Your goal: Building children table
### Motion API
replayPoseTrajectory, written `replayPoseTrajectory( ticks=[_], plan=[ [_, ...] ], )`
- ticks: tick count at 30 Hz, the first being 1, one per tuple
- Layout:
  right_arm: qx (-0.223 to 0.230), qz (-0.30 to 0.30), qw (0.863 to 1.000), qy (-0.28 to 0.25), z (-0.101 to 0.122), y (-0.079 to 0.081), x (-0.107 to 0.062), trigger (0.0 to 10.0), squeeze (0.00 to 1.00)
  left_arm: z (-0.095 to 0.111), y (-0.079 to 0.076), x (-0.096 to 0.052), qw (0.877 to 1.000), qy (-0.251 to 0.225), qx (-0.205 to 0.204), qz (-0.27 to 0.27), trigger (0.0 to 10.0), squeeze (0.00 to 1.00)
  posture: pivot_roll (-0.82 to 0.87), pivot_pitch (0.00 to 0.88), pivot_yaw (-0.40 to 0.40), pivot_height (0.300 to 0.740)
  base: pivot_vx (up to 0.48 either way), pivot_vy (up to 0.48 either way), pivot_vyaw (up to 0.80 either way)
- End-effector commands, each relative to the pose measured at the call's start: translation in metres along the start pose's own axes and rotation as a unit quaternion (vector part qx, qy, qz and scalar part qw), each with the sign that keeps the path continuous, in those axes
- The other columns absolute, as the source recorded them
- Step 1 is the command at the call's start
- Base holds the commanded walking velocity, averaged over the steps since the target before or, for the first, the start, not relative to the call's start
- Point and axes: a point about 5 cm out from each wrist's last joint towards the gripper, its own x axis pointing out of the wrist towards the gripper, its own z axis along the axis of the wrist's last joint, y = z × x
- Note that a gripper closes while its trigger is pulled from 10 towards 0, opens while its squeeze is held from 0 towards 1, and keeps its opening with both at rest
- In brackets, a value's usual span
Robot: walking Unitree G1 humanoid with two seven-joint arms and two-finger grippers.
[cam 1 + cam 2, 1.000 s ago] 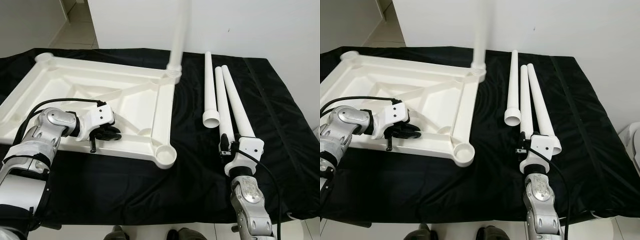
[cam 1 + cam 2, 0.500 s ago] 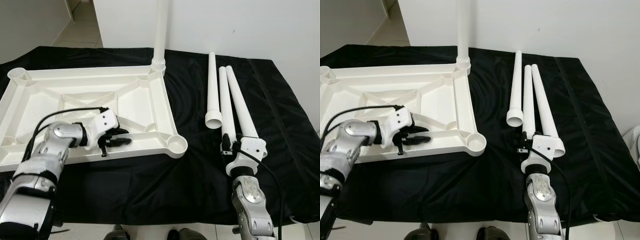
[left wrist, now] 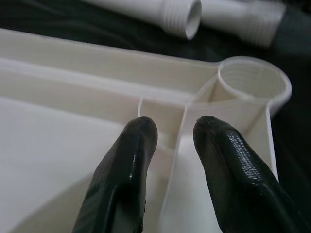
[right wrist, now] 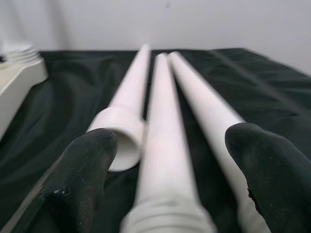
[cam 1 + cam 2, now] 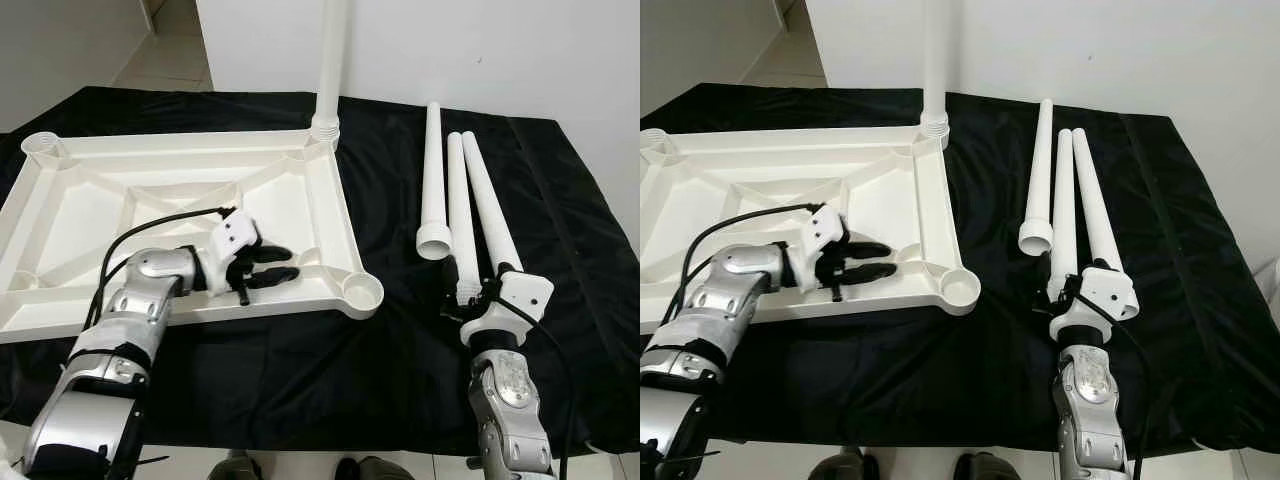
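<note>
Right wrist view: middle leg (image 4: 163, 141) between spread right pincer (image 4: 170, 179) fingers.

Left pincer (image 5: 282, 269) reaches inward, forearm bent, fingers slightly parted (narrow gap). Right pincer (image 4: 170, 160) points forward, fingers spread wide.

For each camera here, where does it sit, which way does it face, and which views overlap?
Left eye, right eye: on the head, facing forward and down at the tabletop, three loose legs, left gripper and right gripper.
Left wrist: along its black fingers toward a corner socket.
Right wrist: along its open fingers up the legs.
Shared: both wrist views show the loose legs' threaded ends.
</note>
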Motion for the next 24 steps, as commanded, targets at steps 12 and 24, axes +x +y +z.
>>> replayPoseTrajectory(
  ticks=[12,24],
  plan=[
    [0.029,0.034,0.997,0.06,-0.024,0.013,-0.009,10.0,0.0,0.04,-0.002,0.032,0.992,-0.095,0.009,0.078,10.0,0.0,-0.02,0.059,-0.002,0.74,0.0,0.0,0.0],
    [0.041,0.029,0.995,0.086,-0.039,0.014,-0.001,10.0,0.0,0.05,-0.016,0.054,0.993,-0.109,0.005,0.054,10.0,0.0,-0.03,0.055,-0.016,0.74,0.0,0.0,0.0]
  ],
)
